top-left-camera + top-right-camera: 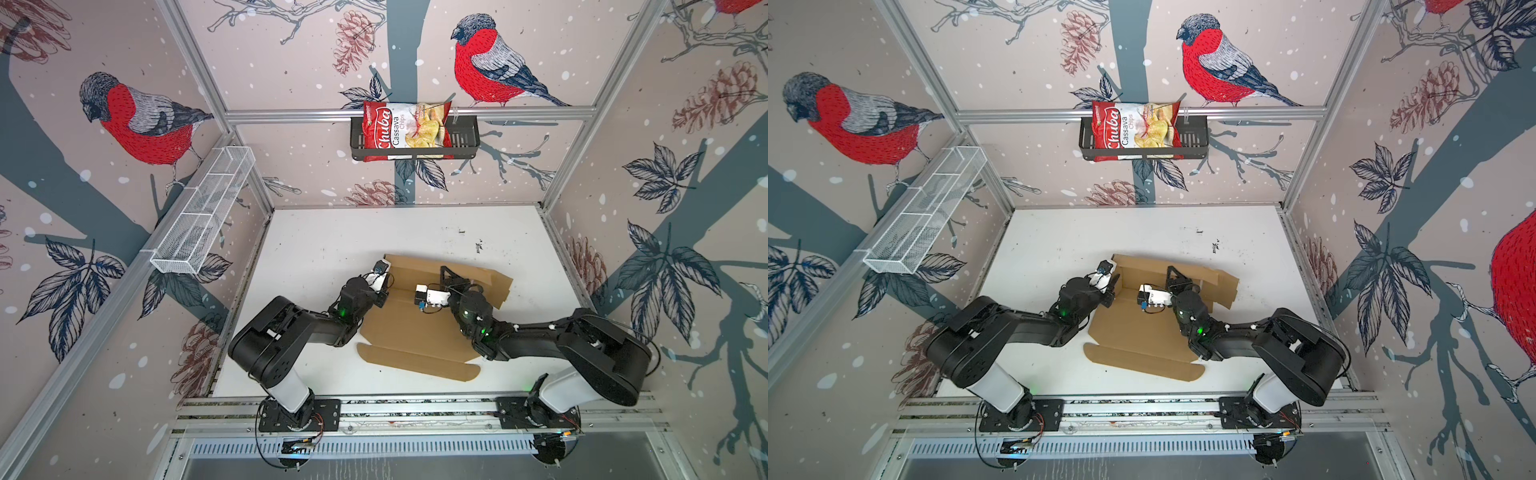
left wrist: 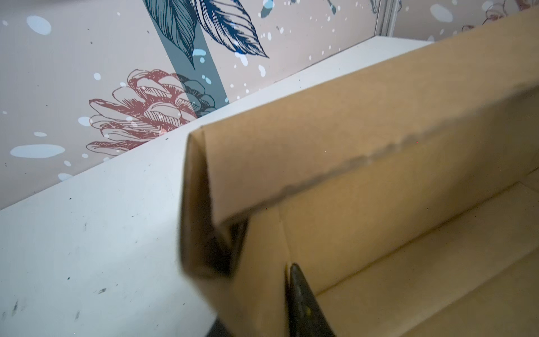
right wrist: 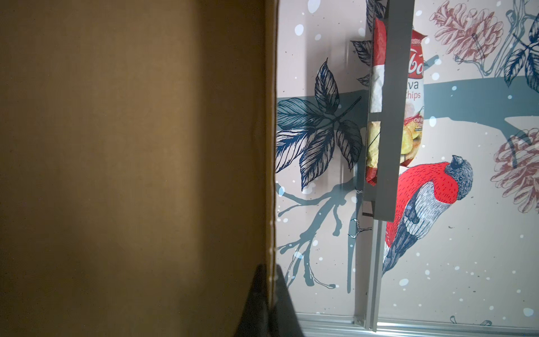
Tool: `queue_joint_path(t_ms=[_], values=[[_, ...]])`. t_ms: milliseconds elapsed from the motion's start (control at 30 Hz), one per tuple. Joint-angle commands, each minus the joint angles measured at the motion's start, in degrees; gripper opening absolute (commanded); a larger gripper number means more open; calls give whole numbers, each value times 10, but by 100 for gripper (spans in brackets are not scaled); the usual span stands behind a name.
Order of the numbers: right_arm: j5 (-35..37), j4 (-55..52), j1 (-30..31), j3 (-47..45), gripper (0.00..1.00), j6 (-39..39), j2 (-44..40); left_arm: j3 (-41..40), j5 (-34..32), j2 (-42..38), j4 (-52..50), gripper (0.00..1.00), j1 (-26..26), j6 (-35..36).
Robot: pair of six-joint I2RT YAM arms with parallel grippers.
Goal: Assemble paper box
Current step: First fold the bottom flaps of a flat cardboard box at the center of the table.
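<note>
One paper box (image 1: 415, 332) on the white table (image 1: 332, 241), two grippers on it.

Far left, there's one white wire basket (image 1: 203, 212) up on the side wall. Next, the left gripper (image 1: 387, 287) at the box's left end: its fingers (image 2: 303, 297) sit either side of the raised end flap, only a narrow gap, loose around the cardboard. The box itself lies mid-table between them, back panel standing, front flap flat toward the rail. Above it, on the back wall, one black basket (image 1: 357, 139) holds one red Chuba cassava chips bag (image 1: 405, 126). Right of centre, the right gripper (image 1: 444, 273) is pinched tight on the free edge of that back panel.
</note>
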Motion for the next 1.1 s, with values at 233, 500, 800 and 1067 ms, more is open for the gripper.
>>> queue_joint_path(t_ms=[233,500,800,1067], values=[[-14,-32,8,-9,2,-29,-13,-26,42,107,229,28,-5,-16],[-5,-41,18,-2,1,-25,-11,-25,4,139,262,35,-6,-34],[27,-37,45,-1,0,-26,-3,-25,-120,158,300,23,-33,-59],[55,-54,84,-12,4,-9,-7,-36,-245,221,418,18,-71,-63]])
